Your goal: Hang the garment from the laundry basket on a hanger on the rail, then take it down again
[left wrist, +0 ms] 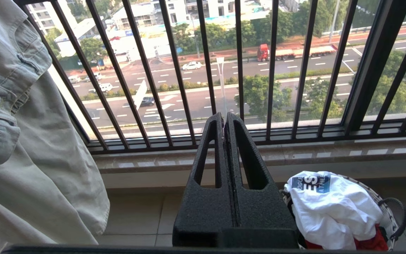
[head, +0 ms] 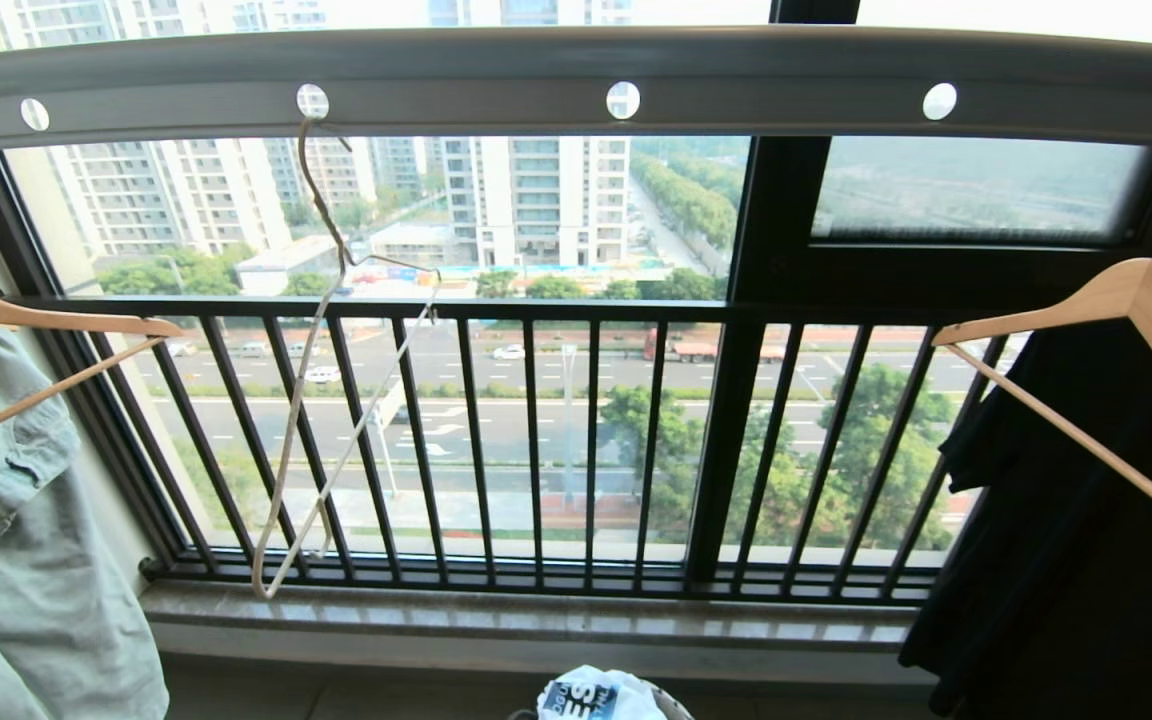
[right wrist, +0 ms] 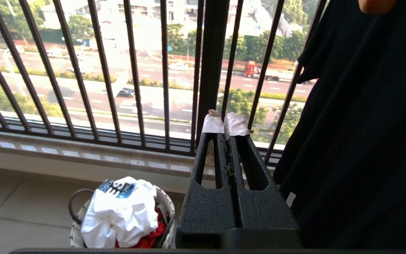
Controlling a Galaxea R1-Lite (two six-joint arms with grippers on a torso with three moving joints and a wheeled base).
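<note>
Head view alone shows the hanger (head: 336, 350) on the rail (head: 576, 75).

You're on a high-rise flat's laundry balcony: a drying rail (head: 576, 85) with hangers overhead, a barred window railing (head: 536, 440) ahead of both closed jaws, tiled floor (left wrist: 136, 215) below, street and apartment towers (head: 536, 200) far beneath.

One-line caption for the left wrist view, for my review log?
Shut left tool faces the barred window; white T-shirt heaped in the woven basket, pale denim garment hanging alongside.
</note>
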